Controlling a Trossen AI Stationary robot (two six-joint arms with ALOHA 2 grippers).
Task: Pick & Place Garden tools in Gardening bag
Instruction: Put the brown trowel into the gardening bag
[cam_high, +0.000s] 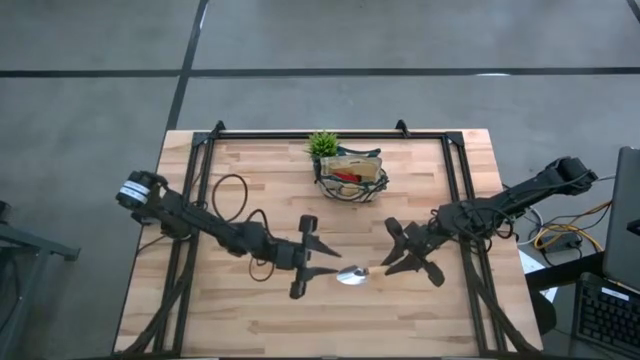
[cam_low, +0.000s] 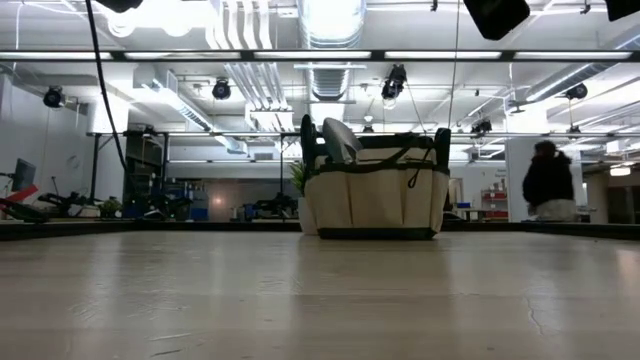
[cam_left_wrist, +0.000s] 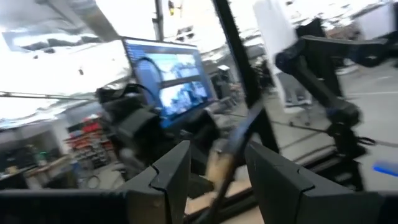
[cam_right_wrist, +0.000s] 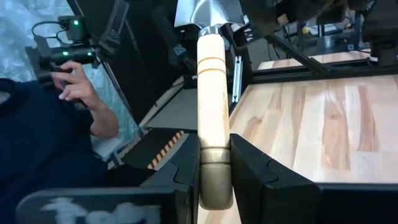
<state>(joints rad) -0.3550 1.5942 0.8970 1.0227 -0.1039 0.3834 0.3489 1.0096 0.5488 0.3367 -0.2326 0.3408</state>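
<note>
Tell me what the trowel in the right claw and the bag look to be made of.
Trowel: handle looks like pale smooth wood with turned grooves; the head seems bright polished metal. Gardening bag: apparently beige woven fabric with dark trim, soft-sided and slightly sagging.

A silver-headed trowel with a light wooden handle (cam_high: 352, 275) is held crosswise in the right claw above the table's front middle. The beige fabric bag with dark green trim (cam_high: 352, 175) stands upright toward the back — a silver tool head (cam_low: 338, 140) and a red piece (cam_high: 345, 176) inside.
</note>
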